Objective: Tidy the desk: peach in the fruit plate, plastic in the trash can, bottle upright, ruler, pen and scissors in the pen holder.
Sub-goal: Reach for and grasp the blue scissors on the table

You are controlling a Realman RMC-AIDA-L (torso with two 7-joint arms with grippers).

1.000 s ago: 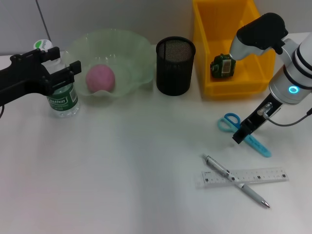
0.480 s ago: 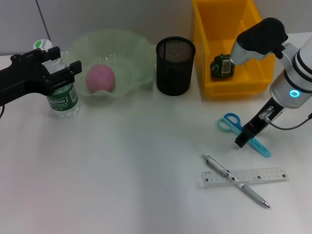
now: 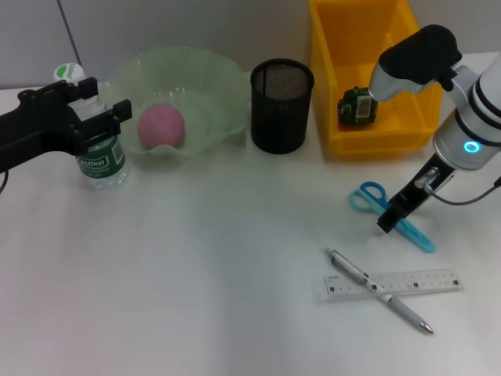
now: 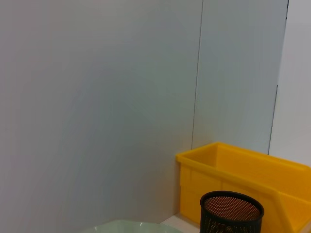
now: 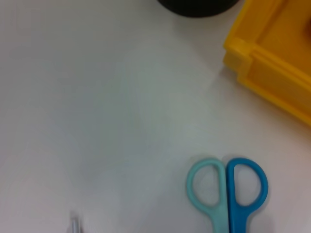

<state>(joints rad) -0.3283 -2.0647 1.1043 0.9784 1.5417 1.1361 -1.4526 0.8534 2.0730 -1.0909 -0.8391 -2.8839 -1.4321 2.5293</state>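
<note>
wide bare desk (image 3: pixel 196 290) is seen in front. the right end effector (image 3: pixel 389 218) is lowered over the scissors (image 3: pixel 391 213); its state cannot be told. the left end effector (image 3: pixel 94 113) is open at the upright bottle (image 3: pixel 100 157), just beside the fruit plate (image 3: pixel 211 78). the pen (image 3: pixel 380 291) is crossed over the ruler (image 3: pixel 423 281).

Blue scissors (image 3: pixel 391 216) flat, pen (image 3: pixel 379 292) across ruler (image 3: pixel 395 283)

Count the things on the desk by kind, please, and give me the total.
Containers: 3 (fruit plate, pen holder, yellow bin)
Fruit: 1 (peach)
Bottles: 1 (bottle)
Stationery: 3 (scissors, pen, ruler)
Plastic scraps: 1 (green plastic, in the bin)
Total: 9
</note>
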